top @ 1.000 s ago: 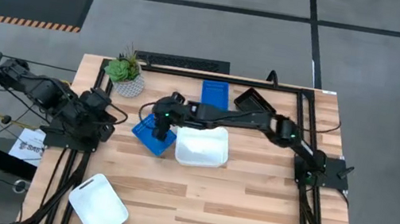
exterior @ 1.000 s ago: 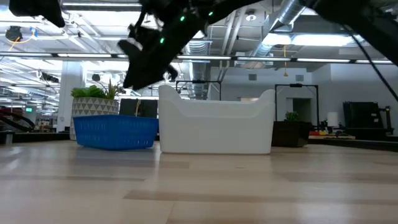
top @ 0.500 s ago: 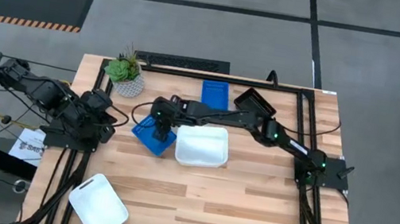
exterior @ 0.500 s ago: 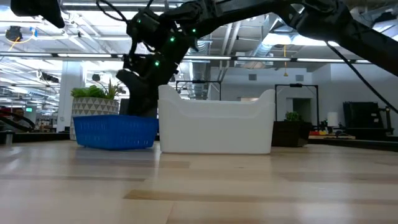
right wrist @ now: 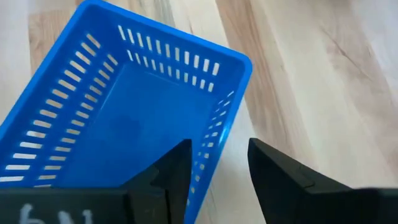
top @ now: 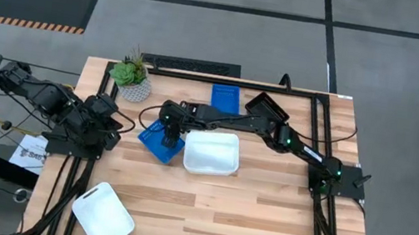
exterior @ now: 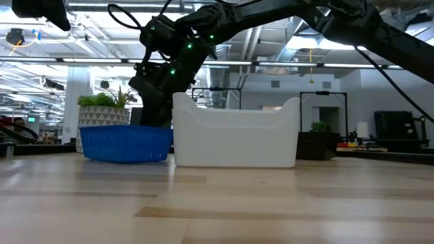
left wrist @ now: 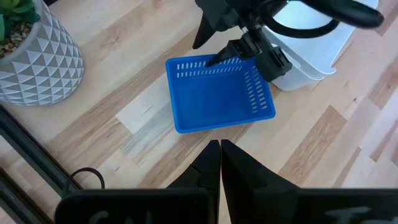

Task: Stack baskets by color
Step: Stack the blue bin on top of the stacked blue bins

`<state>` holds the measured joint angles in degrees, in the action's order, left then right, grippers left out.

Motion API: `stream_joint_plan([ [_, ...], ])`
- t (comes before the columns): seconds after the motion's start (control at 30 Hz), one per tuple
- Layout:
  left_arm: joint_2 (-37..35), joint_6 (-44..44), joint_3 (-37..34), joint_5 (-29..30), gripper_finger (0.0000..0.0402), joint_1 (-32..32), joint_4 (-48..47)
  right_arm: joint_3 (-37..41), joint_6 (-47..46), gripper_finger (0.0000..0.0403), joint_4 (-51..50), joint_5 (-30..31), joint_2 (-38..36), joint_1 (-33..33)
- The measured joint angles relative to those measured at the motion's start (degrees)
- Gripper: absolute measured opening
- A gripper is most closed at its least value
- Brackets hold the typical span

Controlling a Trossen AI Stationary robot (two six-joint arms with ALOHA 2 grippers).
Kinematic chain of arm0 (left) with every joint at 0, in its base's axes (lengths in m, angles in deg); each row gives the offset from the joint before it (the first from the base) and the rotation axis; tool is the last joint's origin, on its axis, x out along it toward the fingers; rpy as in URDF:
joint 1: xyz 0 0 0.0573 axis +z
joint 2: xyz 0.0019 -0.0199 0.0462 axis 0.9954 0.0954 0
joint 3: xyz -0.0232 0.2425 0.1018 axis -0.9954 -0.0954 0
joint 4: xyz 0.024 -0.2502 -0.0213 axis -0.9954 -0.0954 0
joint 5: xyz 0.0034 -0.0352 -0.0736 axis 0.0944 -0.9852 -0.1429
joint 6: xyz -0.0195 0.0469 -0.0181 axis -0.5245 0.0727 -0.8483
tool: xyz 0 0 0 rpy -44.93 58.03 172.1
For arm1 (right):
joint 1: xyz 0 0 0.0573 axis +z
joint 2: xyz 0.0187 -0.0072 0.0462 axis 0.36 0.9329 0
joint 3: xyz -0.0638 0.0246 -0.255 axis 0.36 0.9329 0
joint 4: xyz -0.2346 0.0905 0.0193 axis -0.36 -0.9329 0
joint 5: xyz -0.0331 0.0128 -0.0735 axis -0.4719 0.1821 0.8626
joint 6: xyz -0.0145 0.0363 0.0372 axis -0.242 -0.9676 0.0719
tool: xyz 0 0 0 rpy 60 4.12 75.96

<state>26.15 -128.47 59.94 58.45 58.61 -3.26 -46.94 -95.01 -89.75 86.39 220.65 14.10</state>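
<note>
Little looks sorted yet. The right gripper [right wrist: 211,165] stands with jaws apart astride a wall of the blue basket [top: 160,142], one finger inside, nothing clamped. This basket touches the white basket [top: 211,152]; another blue one [top: 225,98] lies behind, another white one [top: 103,216] well apart. The left gripper [left wrist: 220,163] waits shut.

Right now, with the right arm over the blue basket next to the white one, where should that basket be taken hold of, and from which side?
Grip the blue basket by its slatted wall near a corner, coming straight down from above. It sits upright and open-topped, so its thin rim is exposed. The right gripper already has its open fingers straddling that wall, one inside and one outside. The side facing the white basket looks crowded.
</note>
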Motion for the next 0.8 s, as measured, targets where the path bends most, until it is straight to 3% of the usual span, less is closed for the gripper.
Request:
stream_joint_plan([
  [0.47,0.0,0.02,-0.02,-0.02,0.0,0.0,0.0,0.0,0.05,0.0152,-1.33,-0.24,-0.01,-0.25],
  [0.8,0.0,0.02,-0.02,-0.07,0.0,0.0,0.0,0.0,-0.43,0.0054,-2.32,-1.4,-0.01,-0.33],
])
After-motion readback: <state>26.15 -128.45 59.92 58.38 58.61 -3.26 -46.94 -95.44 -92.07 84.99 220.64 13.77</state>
